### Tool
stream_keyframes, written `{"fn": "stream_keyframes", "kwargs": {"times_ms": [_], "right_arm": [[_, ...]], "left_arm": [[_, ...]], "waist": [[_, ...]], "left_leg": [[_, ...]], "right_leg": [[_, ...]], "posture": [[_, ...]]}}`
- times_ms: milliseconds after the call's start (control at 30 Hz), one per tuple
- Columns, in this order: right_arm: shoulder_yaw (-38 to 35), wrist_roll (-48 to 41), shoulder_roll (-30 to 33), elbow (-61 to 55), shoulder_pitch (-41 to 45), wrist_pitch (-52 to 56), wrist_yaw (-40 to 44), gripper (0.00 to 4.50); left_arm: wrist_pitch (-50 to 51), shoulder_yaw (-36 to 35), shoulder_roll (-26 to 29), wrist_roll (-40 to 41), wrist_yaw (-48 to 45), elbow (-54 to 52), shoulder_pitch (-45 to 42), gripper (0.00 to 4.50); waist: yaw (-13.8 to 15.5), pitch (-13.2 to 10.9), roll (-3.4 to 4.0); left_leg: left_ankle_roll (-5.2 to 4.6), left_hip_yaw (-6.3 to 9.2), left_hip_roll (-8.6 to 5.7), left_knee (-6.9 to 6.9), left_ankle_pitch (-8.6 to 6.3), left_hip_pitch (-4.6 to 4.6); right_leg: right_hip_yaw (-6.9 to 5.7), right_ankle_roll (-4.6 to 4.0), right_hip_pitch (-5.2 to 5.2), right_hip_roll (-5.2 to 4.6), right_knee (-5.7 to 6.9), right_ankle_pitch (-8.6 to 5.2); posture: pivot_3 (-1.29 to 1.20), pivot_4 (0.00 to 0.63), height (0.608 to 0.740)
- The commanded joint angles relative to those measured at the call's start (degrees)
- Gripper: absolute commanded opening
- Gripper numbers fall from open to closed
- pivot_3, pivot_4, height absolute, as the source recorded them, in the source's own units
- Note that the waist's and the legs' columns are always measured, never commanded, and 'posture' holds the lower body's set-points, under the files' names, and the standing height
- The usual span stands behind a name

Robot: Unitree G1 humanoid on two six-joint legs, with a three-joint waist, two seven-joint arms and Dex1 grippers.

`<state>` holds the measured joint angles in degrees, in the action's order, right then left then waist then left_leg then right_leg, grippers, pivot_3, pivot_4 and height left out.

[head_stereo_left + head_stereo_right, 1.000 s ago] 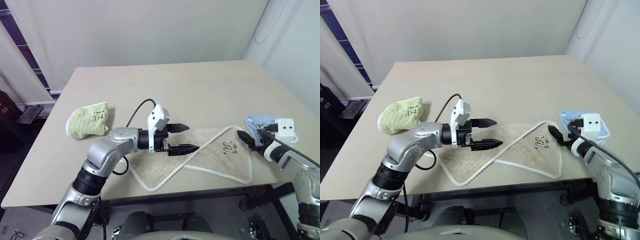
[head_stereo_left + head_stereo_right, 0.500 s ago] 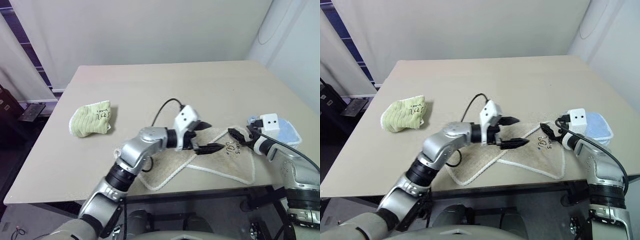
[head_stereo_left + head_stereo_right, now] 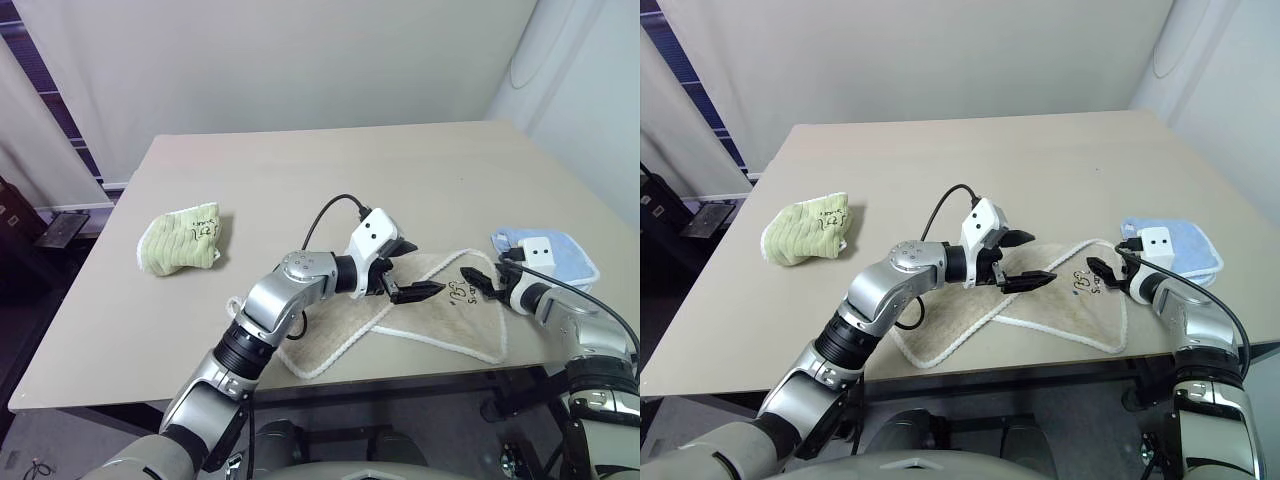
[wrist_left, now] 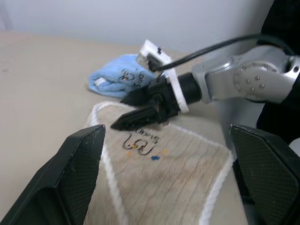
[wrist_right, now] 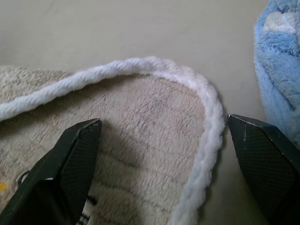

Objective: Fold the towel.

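While the desk (image 3: 330, 170) carries all three cloths, a pale-green folded cloth (image 3: 180, 240) lies at its left side, well apart from the rest. Near the front edge at centre-right lies the towel (image 3: 440, 320), spread flat in a roughly triangular, partly folded shape, with its white corded edging (image 3: 330, 362) crossing over itself near the middle. A small dark printed logo (image 3: 460, 293) marks the towel near its right corner. The left hand (image 3: 408, 272) reaches across above the middle of the towel, fingers spread wide, pointing toward the logo and holding nothing. The right hand (image 3: 478, 283) sits low over the right corner of the towel beside the logo, fingers also spread wide with the corded corner between them, not closed on it. Just beside that corner, at the far right, lies a light-blue folded cloth (image 3: 560, 255).
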<state>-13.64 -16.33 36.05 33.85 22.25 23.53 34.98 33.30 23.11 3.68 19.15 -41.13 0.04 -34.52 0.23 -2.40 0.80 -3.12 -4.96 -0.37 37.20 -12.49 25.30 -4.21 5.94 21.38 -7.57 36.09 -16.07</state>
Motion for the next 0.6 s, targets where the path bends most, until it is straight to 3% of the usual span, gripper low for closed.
{"fn": "stream_keyframes", "kwargs": {"times_ms": [33, 167, 600], "right_arm": [[0.58, 1.52, 0.65, 5.94, 4.49, -0.8, 0.62, 4.5], [2.95, 4.38, 1.13, 9.7, 6.9, -2.91, 1.69, 4.5], [6.15, 8.45, 1.43, 9.6, 7.65, -5.0, 1.13, 0.02]], "left_arm": [[-0.81, -1.22, 0.14, -0.42, -0.27, -1.04, -0.83, 4.47], [-0.89, -1.45, 0.18, -0.41, -0.16, -1.41, -0.82, 4.47], [-1.48, -1.57, 0.61, -2.45, 0.84, -0.86, -1.2, 4.5]], "waist": [[-0.17, 0.0, 0.0], [-0.67, 0.0, -0.01], [-0.76, 0.02, -0.01]], "left_leg": [[0.0, 0.0, 0.0, 0.01, 0.0, 0.0], [0.0, 0.0, 0.0, 0.06, 0.0, 0.0], [0.0, 0.03, -0.01, 0.08, 0.0, 0.0]], "right_leg": [[0.0, -0.02, 0.0, 0.0, 0.0, 0.02], [0.0, -0.03, -0.02, -0.02, -0.01, 0.09], [0.0, -0.03, -0.04, -0.06, -0.03, 0.1]], "posture": [[0.0, 0.0, 0.721], [0.0, 0.0, 0.721], [0.0, 0.0, 0.721]]}}
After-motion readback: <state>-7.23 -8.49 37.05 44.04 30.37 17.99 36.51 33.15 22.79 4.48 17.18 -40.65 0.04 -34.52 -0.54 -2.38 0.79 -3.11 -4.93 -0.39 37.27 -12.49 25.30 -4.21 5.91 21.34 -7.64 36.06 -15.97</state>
